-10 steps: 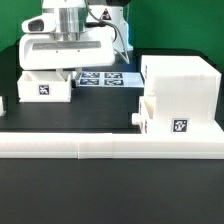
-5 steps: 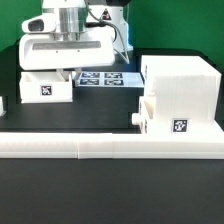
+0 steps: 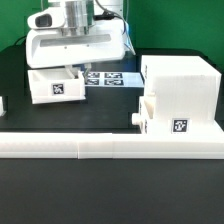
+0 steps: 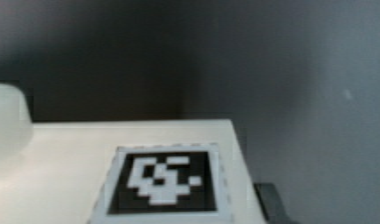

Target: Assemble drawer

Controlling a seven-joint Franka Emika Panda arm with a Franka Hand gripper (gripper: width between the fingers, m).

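Gripper (image 3: 72,68) clamped on small white tray (image 3: 38,90) — black-and-white square tag (image 3: 57,89) on its front, casing (image 3: 185,80) nearby

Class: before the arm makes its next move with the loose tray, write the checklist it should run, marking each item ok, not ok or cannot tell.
1. The gripper shut on the loose tray: cannot tell, fingertips hidden.
2. The loose tray's tag readable: ok, both views.
3. The second tray sitting in the casing, knob outward: ok.
4. A free slot in the casing above it: cannot tell.
5. The loose tray apart from the border wall: ok.
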